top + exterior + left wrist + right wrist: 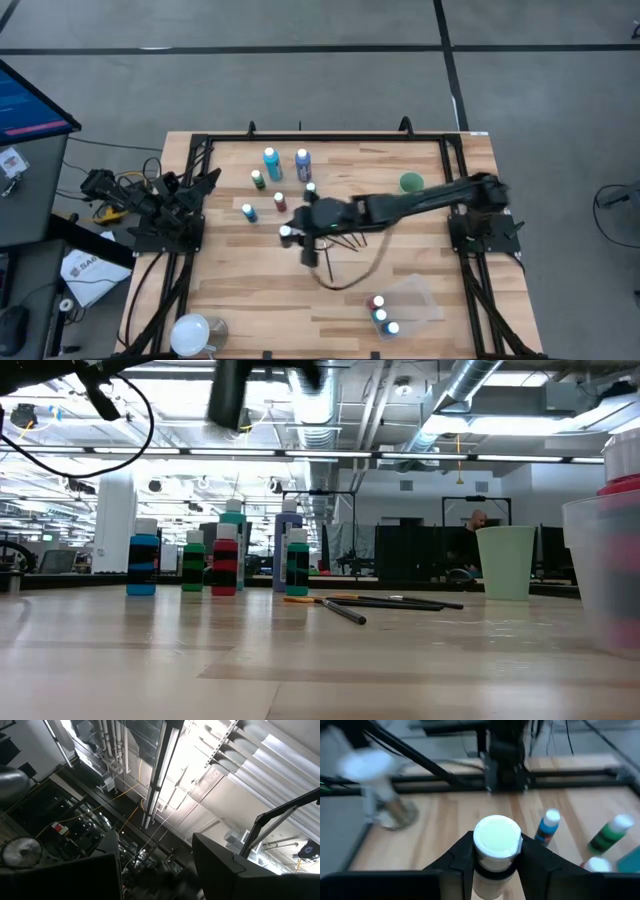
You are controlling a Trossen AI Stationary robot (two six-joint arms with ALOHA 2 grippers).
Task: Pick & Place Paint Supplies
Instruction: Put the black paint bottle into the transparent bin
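White-capped bottle (496, 845) sits clamped between the fingers of the right hand (287, 234), lifted above the table (240, 290) just beside the bottle group (280, 175). Step in hand: carry. Next move, by judgement: travel to the clear tub (405, 300) and release. Left hand (155, 870) waits at the table edge, fingers partly open, holding nothing.

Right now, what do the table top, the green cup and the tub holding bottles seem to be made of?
Table top: pale wood, visible plank seams, light sheen. Green cup: probably plastic, smooth, matte, slightly translucent. Tub: clear plastic, since the bottles show through its wall.
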